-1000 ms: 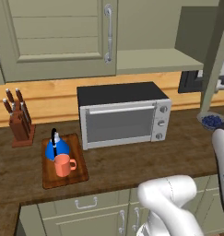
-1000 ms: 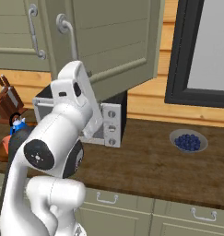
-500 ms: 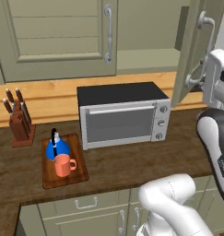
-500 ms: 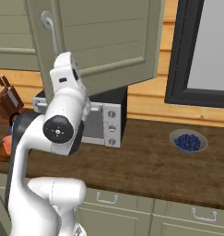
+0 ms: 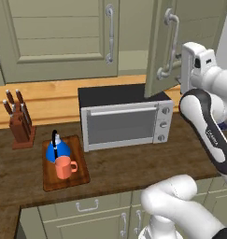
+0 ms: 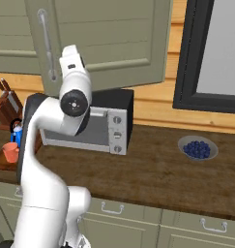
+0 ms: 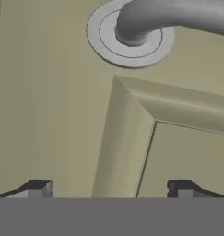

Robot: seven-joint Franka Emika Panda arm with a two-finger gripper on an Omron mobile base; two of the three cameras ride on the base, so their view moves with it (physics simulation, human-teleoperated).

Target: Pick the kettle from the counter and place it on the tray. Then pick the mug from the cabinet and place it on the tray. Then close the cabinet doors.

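Note:
The blue kettle point(image 5: 55, 149) and the salmon mug point(image 5: 64, 167) stand together on the wooden tray point(image 5: 76, 178), on the counter point(image 5: 119, 170) left of the oven. The left cabinet door point(image 5: 54, 37) is shut. The right cabinet door point(image 5: 158, 51) stands partly open, with the cabinet point(image 5: 132, 37) interior showing in the gap. My gripper point(image 5: 184, 70) is open against that door's outer face, just right of the lower base of its silver handle point(image 7: 132, 30). Both fingertips point(image 7: 37, 188) show bare against the panel, holding nothing. From the right, the kettle point(image 6: 16, 131) and mug point(image 6: 10, 151) show behind my arm.
A toaster oven point(image 5: 124, 119) sits mid-counter under the open door. A knife block point(image 5: 19, 123) stands left of the tray. A bowl of blue berries point(image 6: 198, 148) lies to the right below a dark-framed window point(image 6: 211, 48). Pale green drawers point(image 6: 138, 215) run under the counter.
My arm has risen and swung left against the right cabinet door. The door has turned from wide open to partly open. The gripper stays open.

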